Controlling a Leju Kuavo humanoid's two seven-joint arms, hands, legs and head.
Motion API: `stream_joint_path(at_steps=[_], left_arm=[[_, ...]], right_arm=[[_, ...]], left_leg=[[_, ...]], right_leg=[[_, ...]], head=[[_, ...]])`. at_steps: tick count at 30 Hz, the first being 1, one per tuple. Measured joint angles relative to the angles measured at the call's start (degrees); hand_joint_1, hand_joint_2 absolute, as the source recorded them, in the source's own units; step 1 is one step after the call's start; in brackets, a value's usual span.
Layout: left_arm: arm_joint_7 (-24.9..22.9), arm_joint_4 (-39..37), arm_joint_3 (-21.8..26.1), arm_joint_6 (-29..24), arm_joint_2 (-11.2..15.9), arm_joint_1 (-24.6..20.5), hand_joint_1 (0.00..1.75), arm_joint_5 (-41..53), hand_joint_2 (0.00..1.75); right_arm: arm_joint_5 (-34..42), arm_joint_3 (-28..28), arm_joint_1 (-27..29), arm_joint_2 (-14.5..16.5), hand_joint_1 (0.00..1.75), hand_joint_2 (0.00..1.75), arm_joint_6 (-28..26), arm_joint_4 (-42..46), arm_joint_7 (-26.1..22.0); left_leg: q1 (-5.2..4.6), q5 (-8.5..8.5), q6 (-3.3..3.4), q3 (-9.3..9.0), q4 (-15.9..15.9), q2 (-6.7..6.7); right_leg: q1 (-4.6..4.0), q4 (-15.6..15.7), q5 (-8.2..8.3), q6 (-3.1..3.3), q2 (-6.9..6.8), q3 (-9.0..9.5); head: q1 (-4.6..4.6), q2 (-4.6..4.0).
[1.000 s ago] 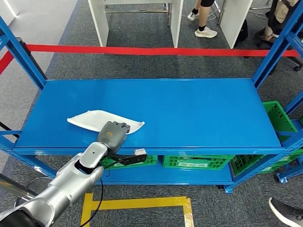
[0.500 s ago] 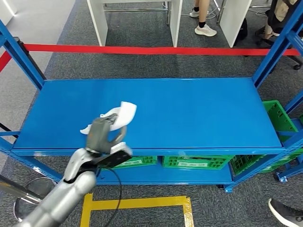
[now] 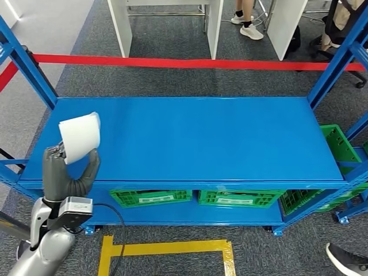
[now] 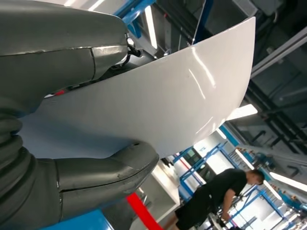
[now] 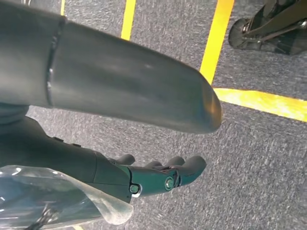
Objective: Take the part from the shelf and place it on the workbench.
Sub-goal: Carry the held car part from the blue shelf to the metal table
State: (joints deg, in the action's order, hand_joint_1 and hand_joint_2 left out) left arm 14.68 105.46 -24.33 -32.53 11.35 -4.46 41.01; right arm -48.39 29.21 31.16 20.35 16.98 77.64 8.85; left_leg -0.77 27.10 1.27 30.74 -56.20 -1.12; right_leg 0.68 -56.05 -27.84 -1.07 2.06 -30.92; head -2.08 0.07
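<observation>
White part (image 3: 80, 137) gripped by left hand (image 3: 65, 172) above blue shelf (image 3: 208, 138); right hand (image 5: 152, 175) spread, empty.

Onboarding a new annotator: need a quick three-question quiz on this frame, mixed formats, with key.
1. True or false: the white part lies flat on the blue shelf.
2. Multiple choice: which hand holds the part? A) left hand B) right hand C) a person's hand
3. Fill in: under the top shelf sit green ____.

Key: 1. False; the part is lifted, held between the left hand's thumb and fingers. 2. A; the right hand hangs over the grey floor, fingers apart, holding nothing. 3. crates.
</observation>
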Motion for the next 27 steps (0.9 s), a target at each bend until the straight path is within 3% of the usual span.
stream_joint_path(at_steps=[6,17,27], left_arm=[[1.40,1.67,0.98,-1.51,0.38,0.68,1.75,-0.45,1.75],[2.37,1.61,0.80,-2.51,0.26,-0.98,1.75,-1.43,1.75],[2.28,1.43,-0.15,-2.41,0.06,-2.05,1.75,-1.64,1.75]], right_arm=[[0.66,-0.05,-0.15,0.00,0.00,0.00,1.35,-0.02,0.69],[9.24,1.49,-2.12,0.00,0.00,0.00,6.04,-2.63,9.87],[9.36,2.57,-4.03,0.00,0.00,0.00,6.18,-5.65,10.44]], left_leg=[[0.01,0.02,0.03,0.00,-0.03,0.00],[0.10,0.02,0.02,0.02,-0.03,0.02],[0.09,0.03,0.02,0.04,-0.03,0.03]], right_leg=[[-0.01,-0.01,0.01,-0.01,-0.01,-0.02],[-0.08,-0.03,-0.01,0.01,0.03,-0.10],[-0.08,-0.03,-0.01,0.01,0.04,-0.11]], head=[[-0.02,0.00],[-0.02,0.00],[-0.02,0.00]])
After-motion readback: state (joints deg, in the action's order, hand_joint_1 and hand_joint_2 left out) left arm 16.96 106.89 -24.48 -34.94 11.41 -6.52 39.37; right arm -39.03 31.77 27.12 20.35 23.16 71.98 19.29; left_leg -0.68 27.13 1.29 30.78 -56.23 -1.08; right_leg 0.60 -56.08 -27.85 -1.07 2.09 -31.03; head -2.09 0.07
